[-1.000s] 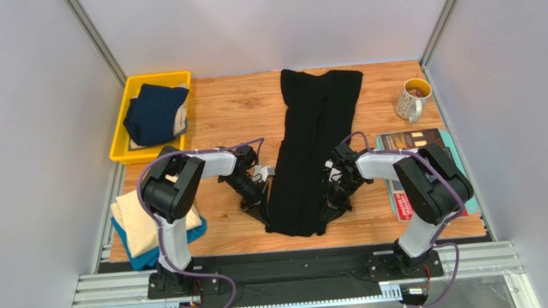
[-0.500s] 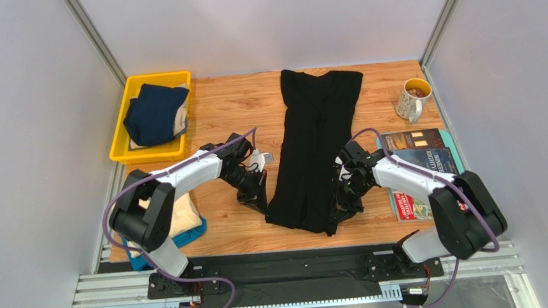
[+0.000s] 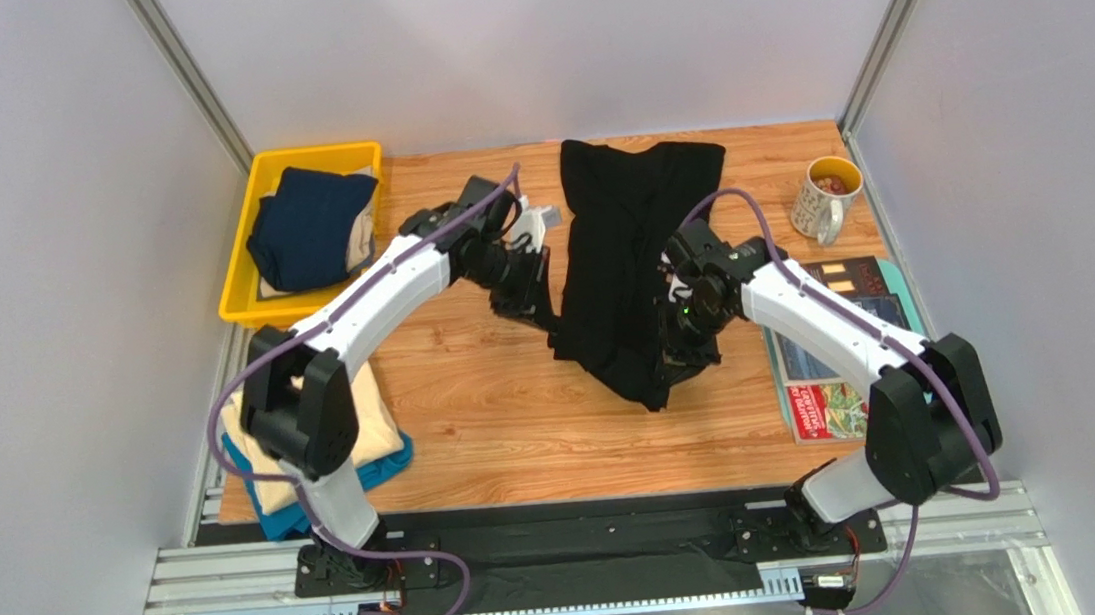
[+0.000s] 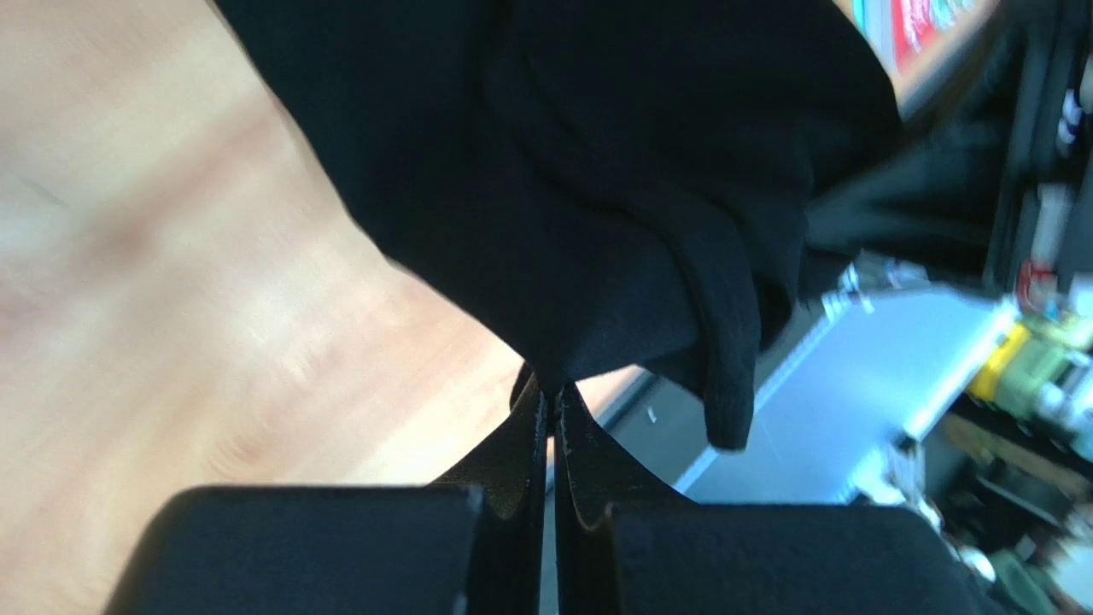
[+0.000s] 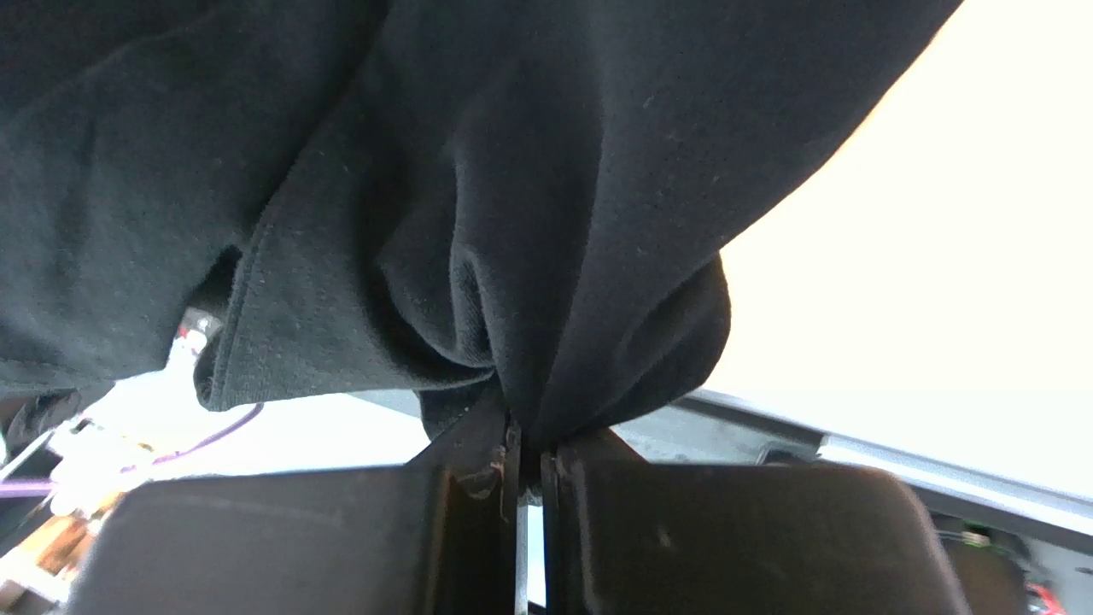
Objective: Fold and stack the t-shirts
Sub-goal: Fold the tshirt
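Note:
The long, narrow black t-shirt lies down the middle of the table, its far end flat and its near end lifted and sagging between my two grippers. My left gripper is shut on the shirt's left near edge. In the left wrist view the cloth bunches out of the pinched fingertips of the left gripper. My right gripper is shut on the right near edge, and black cloth hangs from the right gripper. A navy t-shirt lies in the bin. Cream and teal t-shirts are stacked at the near left.
A yellow plastic bin stands at the far left. A mug sits at the far right, with colourful magazines along the right edge. Bare wood shows under the lifted cloth.
Both arms have reached away from the bases, carrying the shirt's near end up and toward its far end. The right gripper finished closing on the cloth.

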Available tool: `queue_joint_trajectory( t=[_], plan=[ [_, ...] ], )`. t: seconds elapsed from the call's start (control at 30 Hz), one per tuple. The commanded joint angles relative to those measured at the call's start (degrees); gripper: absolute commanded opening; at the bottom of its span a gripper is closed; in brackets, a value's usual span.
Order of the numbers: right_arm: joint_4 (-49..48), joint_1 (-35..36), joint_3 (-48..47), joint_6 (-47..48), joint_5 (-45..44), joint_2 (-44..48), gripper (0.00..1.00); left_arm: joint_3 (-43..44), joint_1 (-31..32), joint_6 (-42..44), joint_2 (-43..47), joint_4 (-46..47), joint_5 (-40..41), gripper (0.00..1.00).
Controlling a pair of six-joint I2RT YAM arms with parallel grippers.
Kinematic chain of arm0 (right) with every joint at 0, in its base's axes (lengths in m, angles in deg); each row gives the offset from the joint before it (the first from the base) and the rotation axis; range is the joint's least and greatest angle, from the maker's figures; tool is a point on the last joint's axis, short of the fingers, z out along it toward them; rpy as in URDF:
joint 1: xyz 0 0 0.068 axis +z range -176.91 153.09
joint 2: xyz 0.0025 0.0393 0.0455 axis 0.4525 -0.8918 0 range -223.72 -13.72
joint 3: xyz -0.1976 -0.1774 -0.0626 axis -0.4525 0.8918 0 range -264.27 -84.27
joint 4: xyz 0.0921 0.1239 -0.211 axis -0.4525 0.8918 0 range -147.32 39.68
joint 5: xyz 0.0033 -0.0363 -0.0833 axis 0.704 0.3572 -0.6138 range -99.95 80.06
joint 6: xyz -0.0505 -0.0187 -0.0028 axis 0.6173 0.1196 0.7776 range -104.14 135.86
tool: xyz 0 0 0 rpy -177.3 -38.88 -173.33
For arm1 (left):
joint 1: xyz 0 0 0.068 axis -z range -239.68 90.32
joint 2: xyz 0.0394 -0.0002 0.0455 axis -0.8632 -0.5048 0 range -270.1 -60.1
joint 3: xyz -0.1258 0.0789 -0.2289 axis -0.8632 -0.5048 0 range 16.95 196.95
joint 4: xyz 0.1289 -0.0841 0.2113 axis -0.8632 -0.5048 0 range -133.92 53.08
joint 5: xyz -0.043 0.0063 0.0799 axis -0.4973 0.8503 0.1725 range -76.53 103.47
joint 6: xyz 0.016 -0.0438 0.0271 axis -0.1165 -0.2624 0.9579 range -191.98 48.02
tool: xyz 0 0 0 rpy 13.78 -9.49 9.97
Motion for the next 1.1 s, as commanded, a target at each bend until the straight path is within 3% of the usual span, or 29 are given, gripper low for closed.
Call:
queue_joint_trajectory(
  t=[0.0,0.17,0.33,0.5,0.67,1.07],
  plan=[
    [4.8,-2.6,-7.7,4.8,-8.1,-5.9,0.00,12.5,-0.4,2.0,-10.5,-4.3,6.4,0.00],
    [4.9,-8.4,-14.5,7.4,-10.3,-12.7,0.00,28.9,-0.4,5.1,-21.2,-11.1,10.3,0.00],
    [6.4,-11.6,-23.7,10.1,-13.4,-19.9,0.00,38.7,-0.6,6.2,-29.6,-13.8,14.3,0.00],
    [7.2,-13.1,-30.2,11.9,-14.5,-24.6,0.00,39.9,-1.2,4.1,-31.1,-12.3,16.9,0.00],
    [7.0,-14.0,-33.4,12.3,-14.0,-27.2,0.00,38.1,-1.1,0.9,-30.0,-4.8,17.8,0.00],
    [5.0,-14.7,-35.1,11.6,-13.9,-25.6,0.00,42.5,-0.1,-3.8,-32.8,-0.8,16.5,0.00]
  ],
)
